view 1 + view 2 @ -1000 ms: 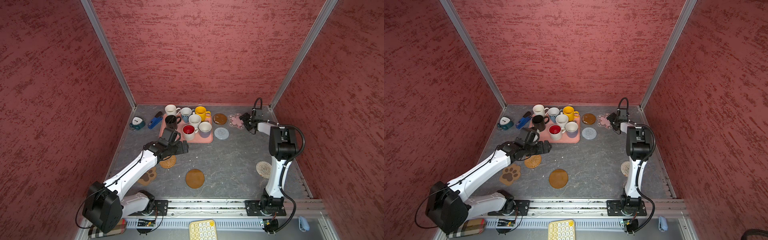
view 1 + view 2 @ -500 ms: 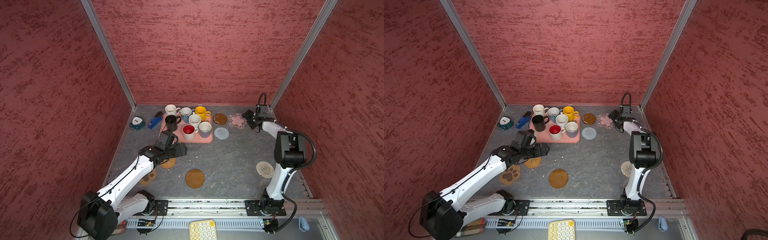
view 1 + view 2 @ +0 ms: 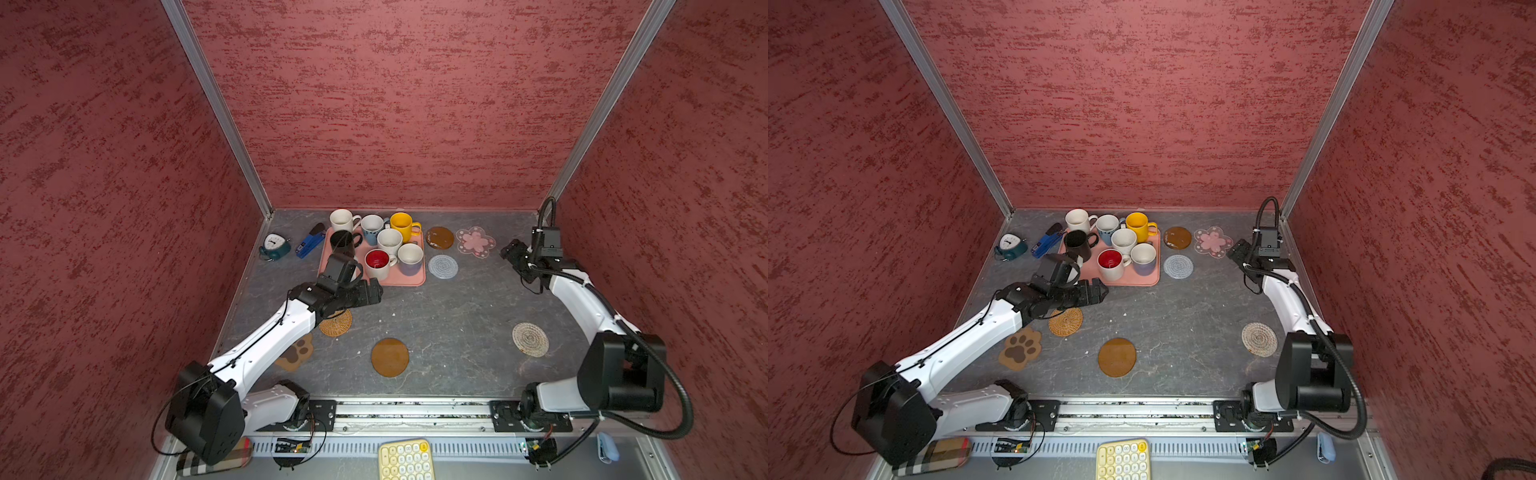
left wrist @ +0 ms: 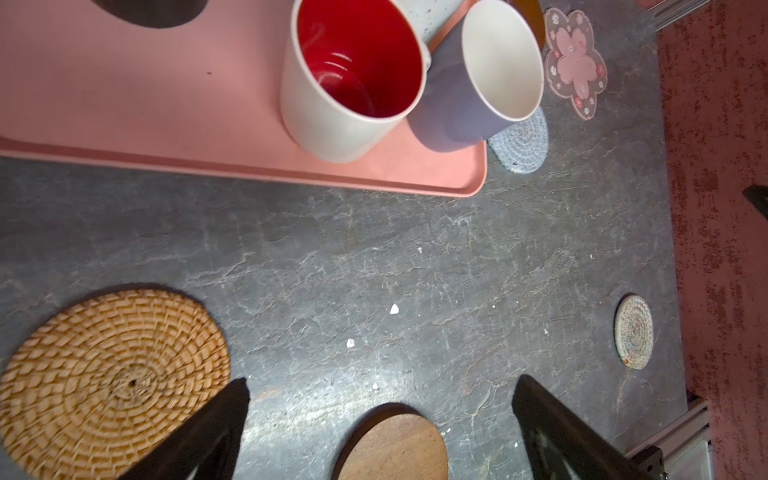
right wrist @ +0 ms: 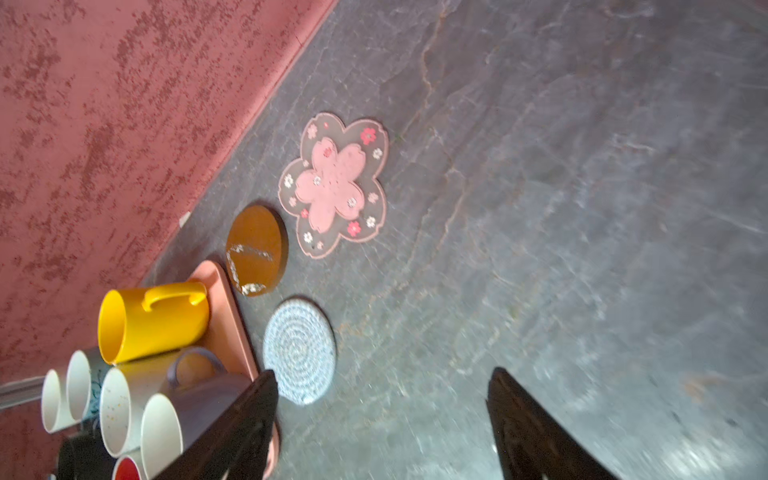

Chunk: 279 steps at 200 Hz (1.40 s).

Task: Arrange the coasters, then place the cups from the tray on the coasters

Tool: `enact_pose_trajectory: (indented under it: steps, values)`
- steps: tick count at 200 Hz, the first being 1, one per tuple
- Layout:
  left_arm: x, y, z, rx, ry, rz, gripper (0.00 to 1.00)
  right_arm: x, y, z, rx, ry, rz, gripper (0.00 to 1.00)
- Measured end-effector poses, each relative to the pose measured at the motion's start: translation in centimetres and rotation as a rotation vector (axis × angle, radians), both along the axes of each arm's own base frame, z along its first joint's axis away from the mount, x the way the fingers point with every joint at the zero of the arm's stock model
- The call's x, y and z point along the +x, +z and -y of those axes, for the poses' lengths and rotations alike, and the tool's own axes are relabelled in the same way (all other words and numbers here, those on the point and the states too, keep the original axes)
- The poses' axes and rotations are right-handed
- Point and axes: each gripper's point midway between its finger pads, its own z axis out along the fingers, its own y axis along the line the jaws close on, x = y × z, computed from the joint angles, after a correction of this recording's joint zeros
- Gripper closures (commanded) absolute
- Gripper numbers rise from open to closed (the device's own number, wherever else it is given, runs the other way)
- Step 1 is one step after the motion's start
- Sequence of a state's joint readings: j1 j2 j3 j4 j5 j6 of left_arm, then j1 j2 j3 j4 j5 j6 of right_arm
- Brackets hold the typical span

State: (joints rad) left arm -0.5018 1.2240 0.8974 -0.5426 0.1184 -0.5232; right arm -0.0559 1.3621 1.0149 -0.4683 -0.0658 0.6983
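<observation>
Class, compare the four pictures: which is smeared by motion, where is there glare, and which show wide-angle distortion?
Right wrist view: the grey table is streaked by motion blur, though the pink flower coaster is crisper. Left wrist view: sharp, with a glossy highlight inside the red-lined mug. Both top views: the wall posts splay outward, wide-angle distortion.

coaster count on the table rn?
7: amber disc, pink flower and grey crochet round right of the tray; tan rattan round and paw-print front left; second amber disc front centre; beige woven round front right. None seem hidden.
</observation>
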Motion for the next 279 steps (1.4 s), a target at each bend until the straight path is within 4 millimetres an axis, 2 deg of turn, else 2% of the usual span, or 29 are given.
enact_pose_trajectory:
  steps: [20, 36, 67, 83, 106, 137, 159, 206, 279]
  values:
    - [0.8, 0.6, 1.8, -0.012, -0.035, 0.021, 0.01, -3.3, -0.6, 0.0, -0.006, -0.010, -0.034, 0.14]
    - [1.3, 0.7, 3.4, -0.018, -0.065, 0.030, 0.01, -5.1, -1.6, -0.1, 0.004, -0.017, -0.065, 0.14]
    - [1.4, -0.3, 5.7, -0.016, -0.111, 0.021, 0.00, -8.0, -4.4, -0.2, 0.035, -0.052, -0.158, 0.13]
    - [1.2, -0.8, 6.3, -0.012, -0.119, 0.015, 0.00, -9.6, -6.0, -0.2, 0.046, -0.076, -0.210, 0.13]
    - [1.4, -0.5, 6.8, -0.030, -0.115, 0.034, 0.00, -11.7, -8.1, 0.1, 0.045, -0.117, -0.271, 0.14]
    - [1.7, -0.4, 7.0, -0.041, -0.107, 0.042, 0.01, -13.6, -10.3, 0.3, 0.048, -0.160, -0.336, 0.14]
    - [1.8, -0.6, 7.1, -0.047, -0.102, 0.045, 0.00, -14.2, -11.1, 0.3, 0.056, -0.175, -0.355, 0.14]
    - [1.2, -2.7, 6.7, -0.028, -0.096, 0.007, 0.00, -15.3, -13.6, 0.3, 0.060, -0.187, -0.407, 0.14]
    - [1.0, -3.4, 6.3, -0.013, -0.090, -0.003, 0.00, -11.3, -13.2, 0.0, 0.062, -0.133, -0.276, 0.14]
